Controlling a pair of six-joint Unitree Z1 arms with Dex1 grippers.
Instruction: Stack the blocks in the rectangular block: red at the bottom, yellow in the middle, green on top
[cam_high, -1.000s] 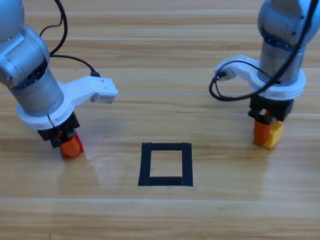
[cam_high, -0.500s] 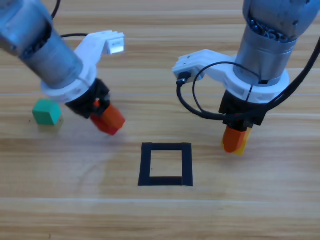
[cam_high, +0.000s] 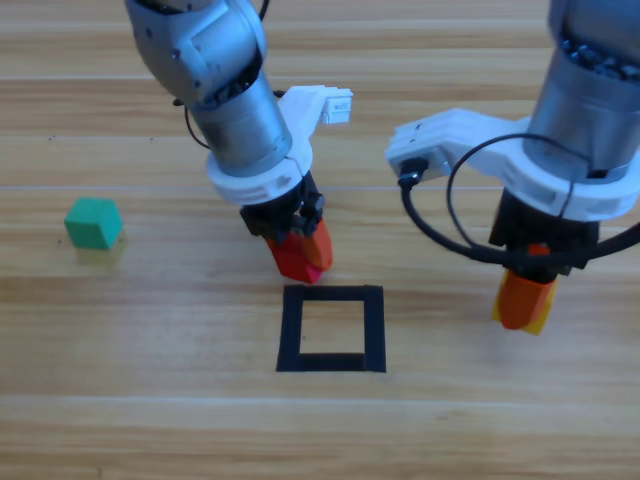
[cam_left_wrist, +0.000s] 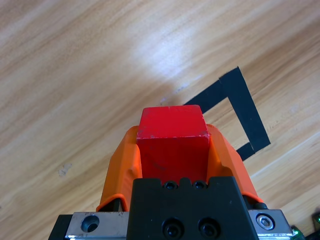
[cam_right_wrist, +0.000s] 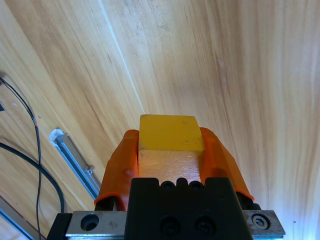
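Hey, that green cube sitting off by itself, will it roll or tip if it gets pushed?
The green cube has flat faces and sharp edges, so it would probably slide, not roll. It looks squat, so tipping seems unlikely. Its matte surface suggests a fair grip for an end effector.

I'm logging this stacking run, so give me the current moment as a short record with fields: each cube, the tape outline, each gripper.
red cube: held in the left gripper, just above the outline's far edge, not yet inside it
yellow cube: held in the right gripper, to the right of the outline
green cube: alone on the table at far left, untouched
tape outline: nothing inside it
stack: not started
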